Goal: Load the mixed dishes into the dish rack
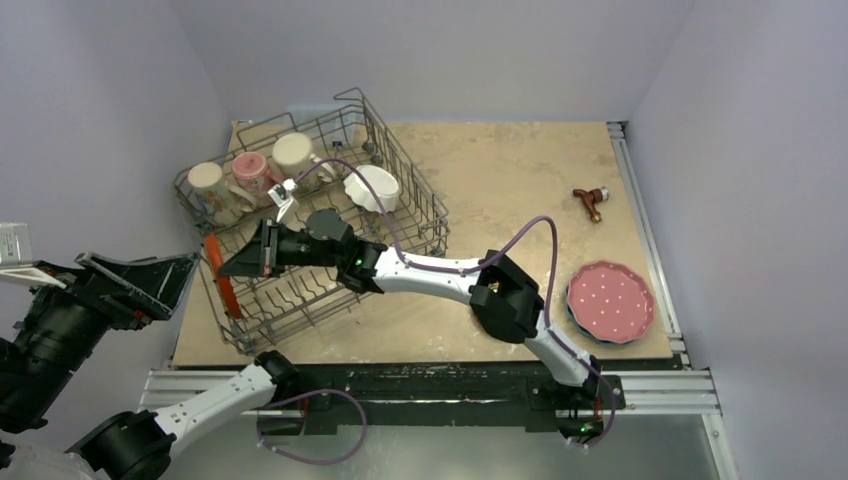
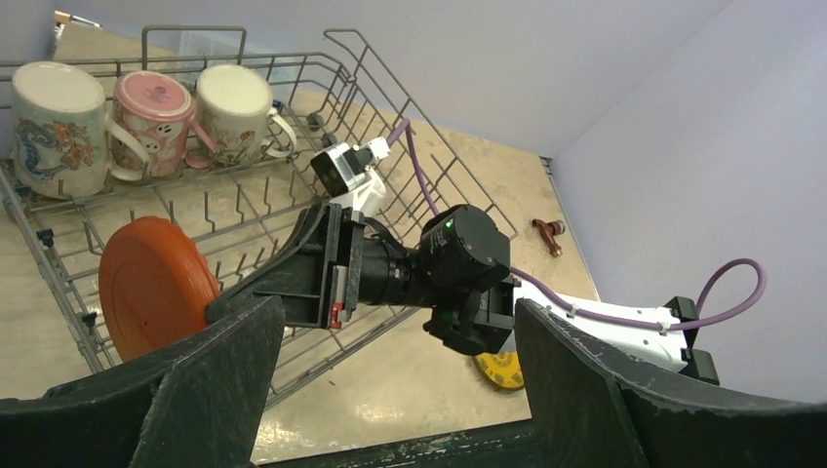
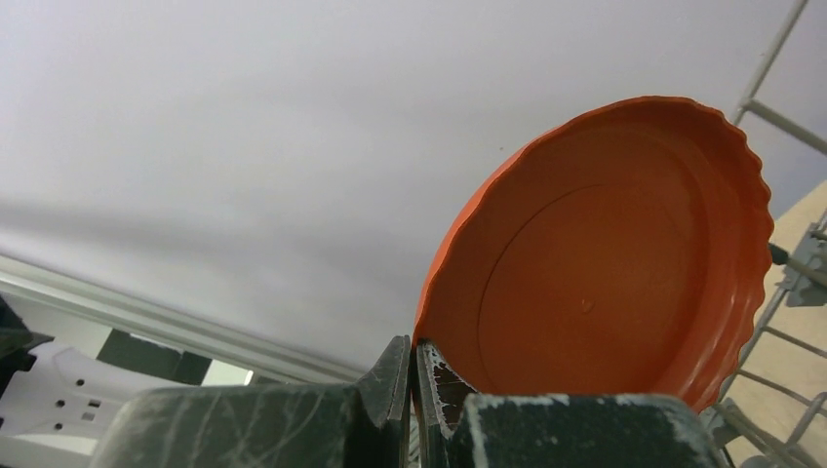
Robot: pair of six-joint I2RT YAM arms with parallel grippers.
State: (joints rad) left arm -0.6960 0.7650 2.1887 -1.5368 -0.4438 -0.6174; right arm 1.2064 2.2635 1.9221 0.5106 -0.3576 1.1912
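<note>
Arm on right stretches across dish rack, gripper closed.

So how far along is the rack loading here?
Done: three mugs and white fluted bowl sit in the dish rack. In hand: right pincer, shut, meets the red-orange plate standing on edge at the rack's near-left end. Remaining: pink dotted plate stacked on blue plate.

The blue plate at the table's right edge is almost wholly under the pink dotted plate, only a rim sliver showing. On the red-orange plate, the lower rim is hidden behind the right gripper; can't tell if it's pinched. The brown item near the far-right corner is too small to identify.
</note>
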